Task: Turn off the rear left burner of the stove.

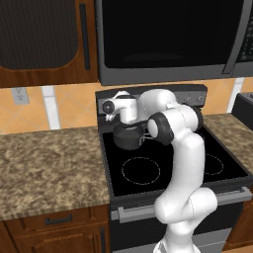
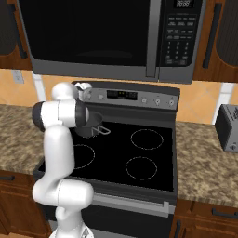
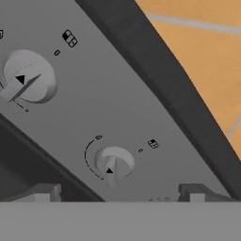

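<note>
Gripper (image 3: 117,192) stands spread and empty before the stove's (image 2: 139,153) silver knob (image 3: 114,163); centre both fingertips (image 3: 41,193) astride its ridge before closing and rotating.

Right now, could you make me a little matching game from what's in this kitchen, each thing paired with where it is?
Things:
1. microwave
2. saucepan
3. toaster
4. knobs

Places:
A. on the right-hand counter
B. on the stove's raised back panel
C. mounted above the stove
D. on the black glass, rear left

Pairs: 1-C, 2-D, 3-A, 4-B
</note>
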